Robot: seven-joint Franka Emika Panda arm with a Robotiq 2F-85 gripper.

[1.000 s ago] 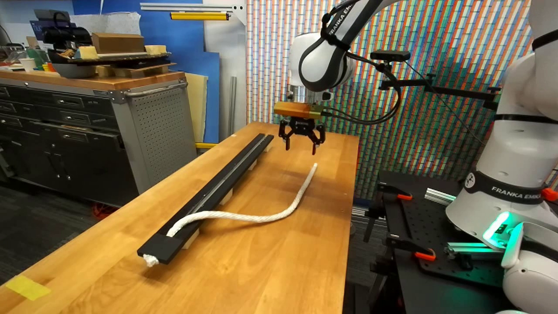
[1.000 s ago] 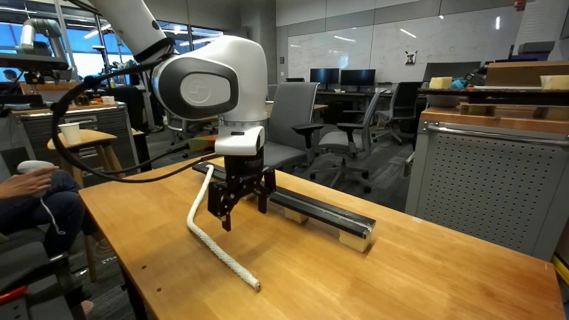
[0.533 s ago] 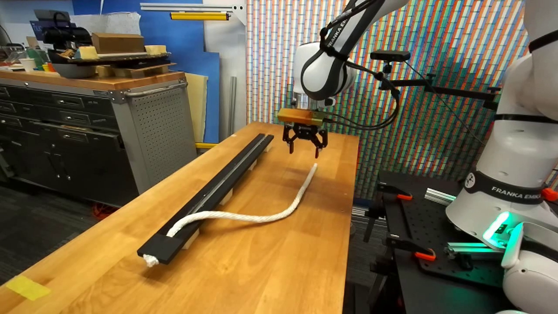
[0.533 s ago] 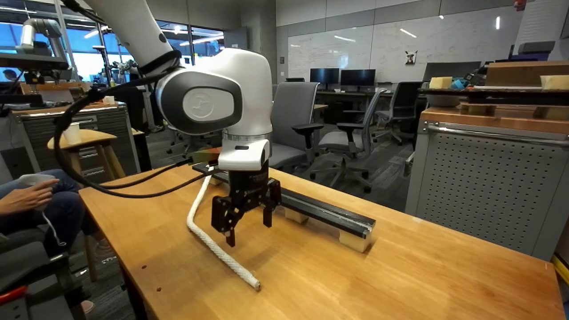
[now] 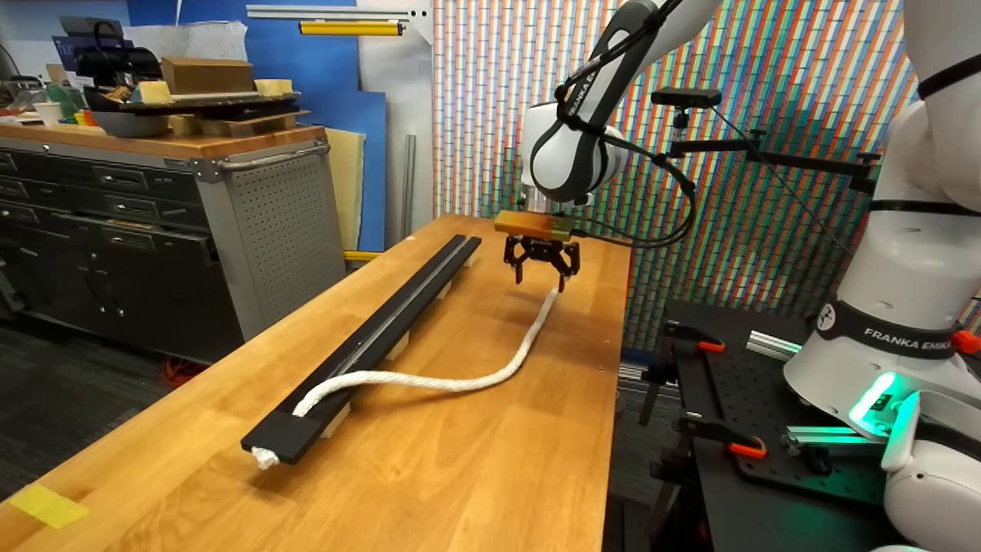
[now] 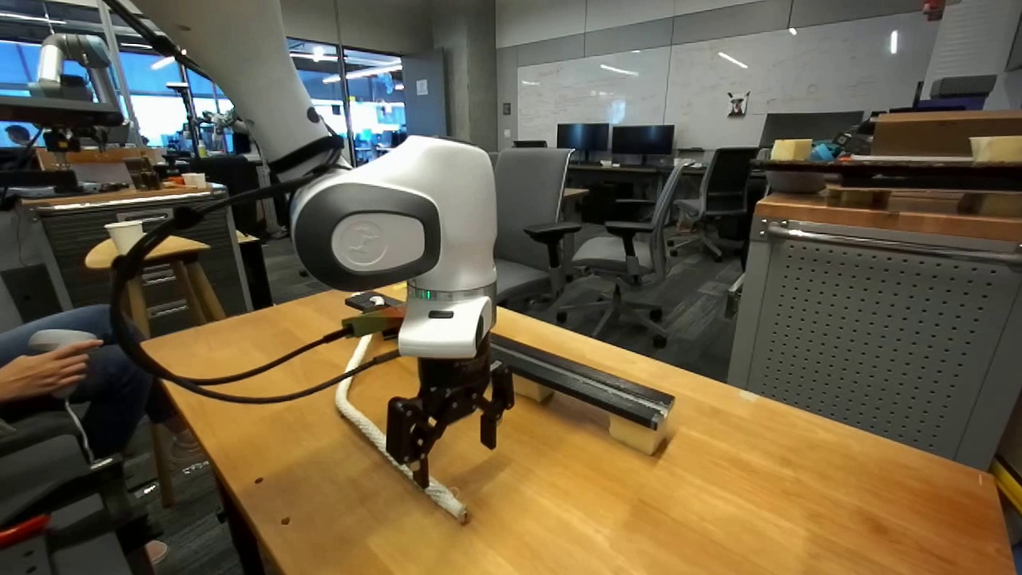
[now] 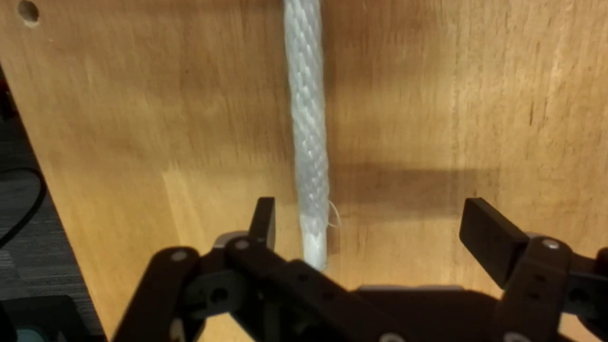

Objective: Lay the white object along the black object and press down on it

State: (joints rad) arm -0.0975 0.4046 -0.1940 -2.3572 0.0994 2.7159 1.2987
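The gripper (image 7: 371,223) stands with its two fingers (image 7: 264,219) spread wide apart. Right beneath it, on the table (image 7: 403,114), lies the free end of the white rope (image 7: 308,123), between those fingers and closer to one of them; the wrist view shows bare table on either side of the rope. Whether a fingertip touches the table I cannot tell. In that view a thin thread (image 7: 336,214) curls beside the rope's tip. Near the gripper, on the side away from the black rail (image 5: 405,307), the wrist view catches one round hole (image 7: 28,12) in the table, while two holes (image 6: 258,480) show in an exterior view.

There is one rope and one rail. The rail lies beyond the finger farther from the rope, and the rope bends away from the gripper to come up onto the rail's end well apart from it. Four pale blocks (image 5: 398,346) can be counted under the rail in an exterior view, but two blocks (image 6: 636,435) where the arm (image 6: 375,231) stands in front. A white tuft (image 5: 264,458) pokes out at that rail end in an exterior view. Farthest from the gripper, a pair of dark monitors (image 6: 643,140) shows only in an exterior view.
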